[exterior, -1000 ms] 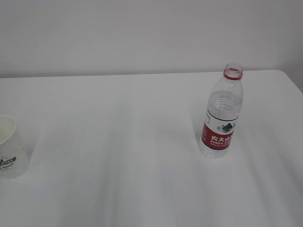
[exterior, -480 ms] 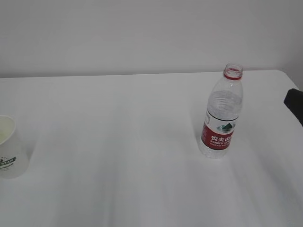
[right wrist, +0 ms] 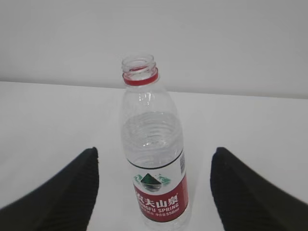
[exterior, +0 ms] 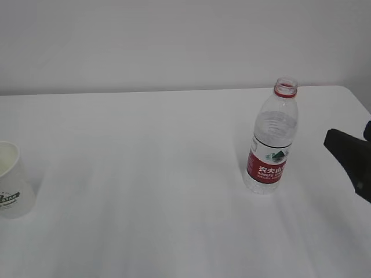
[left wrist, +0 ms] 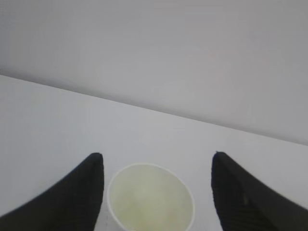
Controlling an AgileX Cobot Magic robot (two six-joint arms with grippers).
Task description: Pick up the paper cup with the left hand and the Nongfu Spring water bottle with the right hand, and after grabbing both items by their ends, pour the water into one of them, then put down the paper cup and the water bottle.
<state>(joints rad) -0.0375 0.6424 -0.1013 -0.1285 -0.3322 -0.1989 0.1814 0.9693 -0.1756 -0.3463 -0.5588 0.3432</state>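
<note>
- The small white tapered paper cup (left wrist: 150, 198) with a cream inside stands upright at the left edge of the white table (exterior: 145, 174); in the exterior view it is cut off by the frame, with part of a dark green logo showing on its side.
- In the left wrist view the cup sits between the two black fingers of the left hand (left wrist: 156, 166), whose jaws stand wide apart and grip nothing; a gap shows on both sides of the rim. The cup's lower part is out of frame.
- The clear ribbed Nongfu Spring water bottle (exterior: 271, 139), capless with a red neck ring and red-and-white label, stands upright near the table's right edge, holding clear water (right wrist: 151, 137) to about its shoulder.
- In the right wrist view the bottle stands centred ahead of the right hand (right wrist: 154, 163), whose jaws are wide open and empty, clear of the bottle on both sides.
- In the exterior view only a dark part of the right hand shows at the right edge, apart from the bottle; the left hand is not visible there.
</note>
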